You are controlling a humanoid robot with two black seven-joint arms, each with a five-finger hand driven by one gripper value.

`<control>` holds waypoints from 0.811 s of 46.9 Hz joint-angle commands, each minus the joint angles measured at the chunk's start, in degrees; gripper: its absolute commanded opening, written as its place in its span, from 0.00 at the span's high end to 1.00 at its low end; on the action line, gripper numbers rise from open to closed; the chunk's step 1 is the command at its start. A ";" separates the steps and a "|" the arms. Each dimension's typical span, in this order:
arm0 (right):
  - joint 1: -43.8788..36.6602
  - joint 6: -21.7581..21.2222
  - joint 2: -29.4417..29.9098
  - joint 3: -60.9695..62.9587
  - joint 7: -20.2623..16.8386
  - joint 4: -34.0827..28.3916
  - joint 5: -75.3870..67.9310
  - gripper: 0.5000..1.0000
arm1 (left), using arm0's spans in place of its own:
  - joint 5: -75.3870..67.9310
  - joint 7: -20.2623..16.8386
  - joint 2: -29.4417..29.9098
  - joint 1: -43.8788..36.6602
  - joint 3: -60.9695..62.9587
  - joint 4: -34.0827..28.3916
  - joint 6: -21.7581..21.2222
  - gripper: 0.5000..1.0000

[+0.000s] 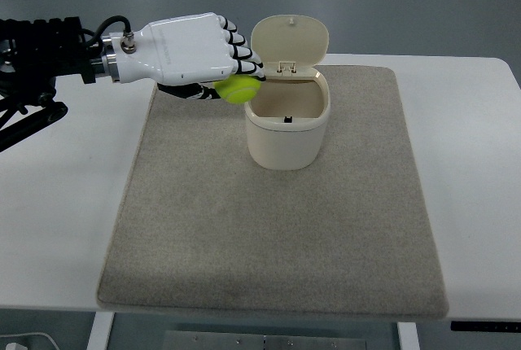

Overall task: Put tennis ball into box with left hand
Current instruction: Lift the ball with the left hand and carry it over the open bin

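Tennis ball [238,89] beneath left robot hand [191,53], beside box [286,134]

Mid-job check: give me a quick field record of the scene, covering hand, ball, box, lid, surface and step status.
left hand: comes in from the left, fingers curled around the tennis ball
tennis ball: yellow-green, held above the mat beside the box's left rim, not yet inside
box: cream, upright on the mat, interior looks empty
lid: flipped open, standing up behind the opening
mat: beige, lying on the white table
right hand: not in view
step status: ball not yet released
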State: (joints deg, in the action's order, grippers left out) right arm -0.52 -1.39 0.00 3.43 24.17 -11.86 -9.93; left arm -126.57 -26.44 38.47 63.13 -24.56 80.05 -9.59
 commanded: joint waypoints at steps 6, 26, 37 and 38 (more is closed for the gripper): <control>-0.01 -0.02 0.00 0.00 0.00 -0.01 0.00 0.12 | -3.43 0.07 -4.98 1.11 0.04 -4.20 0.01 1.00; 0.08 -0.02 0.00 0.00 0.00 -0.01 0.00 0.12 | -2.99 0.16 -10.43 0.24 -0.31 -7.01 -0.08 0.56; 0.08 -0.02 0.00 0.00 0.00 -0.01 0.00 0.12 | -0.35 0.16 -10.08 -1.52 0.04 -6.31 -0.78 0.21; 0.08 0.07 0.00 0.00 0.00 -0.01 0.00 0.12 | 0.26 0.16 -9.91 -1.70 0.04 -6.22 -1.04 0.15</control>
State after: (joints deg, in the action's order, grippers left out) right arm -0.46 -1.39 0.00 3.43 24.17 -11.87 -9.93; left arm -127.91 -26.28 28.15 62.19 -24.54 73.44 -10.21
